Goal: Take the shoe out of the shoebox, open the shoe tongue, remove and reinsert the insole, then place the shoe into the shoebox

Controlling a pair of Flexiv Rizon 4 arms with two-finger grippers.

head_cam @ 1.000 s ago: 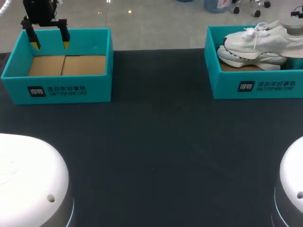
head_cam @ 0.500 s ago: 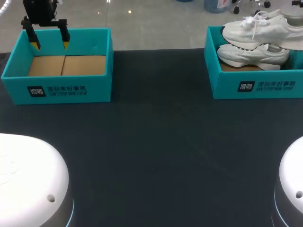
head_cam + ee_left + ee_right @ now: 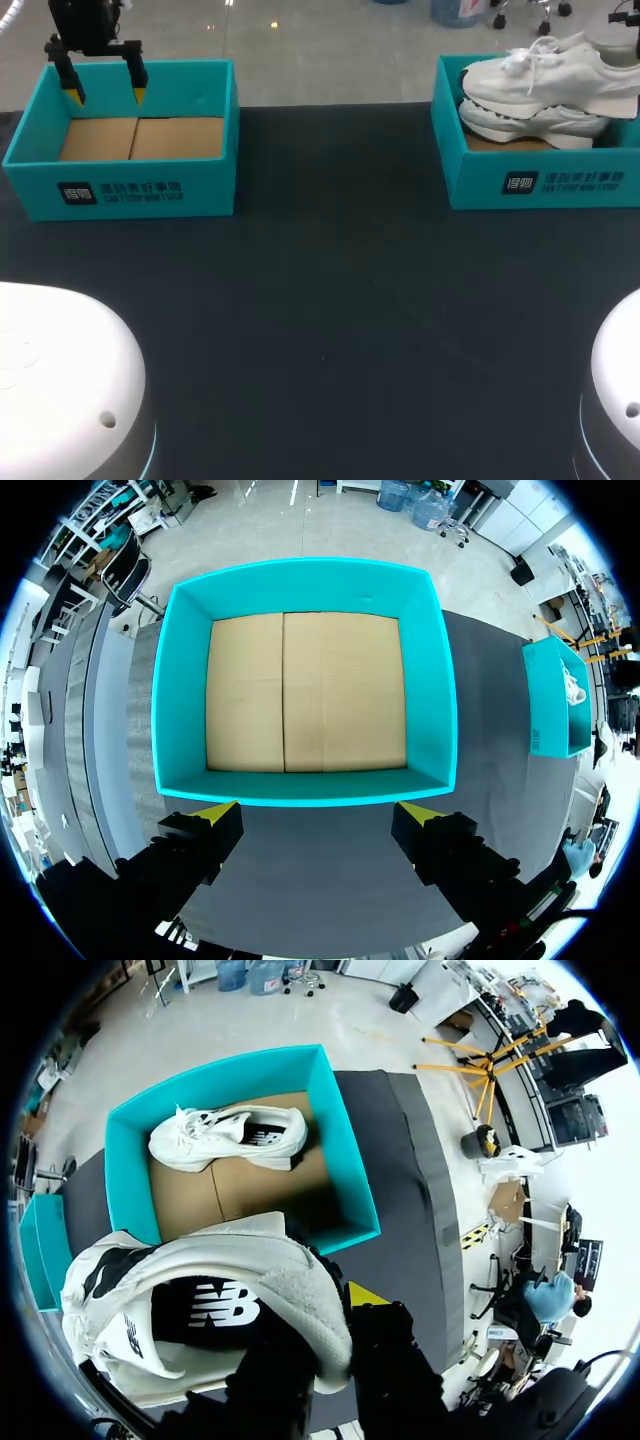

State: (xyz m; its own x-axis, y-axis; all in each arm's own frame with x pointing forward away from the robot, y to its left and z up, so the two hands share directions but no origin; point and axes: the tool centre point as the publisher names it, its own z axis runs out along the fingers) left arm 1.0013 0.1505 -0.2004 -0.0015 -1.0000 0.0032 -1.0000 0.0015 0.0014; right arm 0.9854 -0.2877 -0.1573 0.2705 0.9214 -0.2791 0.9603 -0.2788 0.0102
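Note:
A white shoe (image 3: 545, 75) hangs above the right teal shoebox (image 3: 540, 182), just over a second white shoe (image 3: 525, 122) that lies in the box. In the right wrist view my right gripper (image 3: 328, 1328) is shut on the heel collar of the lifted shoe (image 3: 200, 1310), one finger inside it and one yellow tip outside. Ahead of the gripper, the other shoe (image 3: 230, 1135) rests on the cardboard floor of the shoebox (image 3: 345, 1150). My left gripper (image 3: 107, 93) hovers open over the back of the empty left teal box (image 3: 130, 185); its fingers (image 3: 215, 818) hold nothing.
The left box (image 3: 440, 680) has a bare cardboard floor. The dark table (image 3: 330, 300) stretches between and in front of the two boxes. Two white arm bases (image 3: 60, 380) stand at the near corners.
My right gripper has lifted the upper shoe off the other one, so it now hangs over the shoebox. The left arm has not moved.

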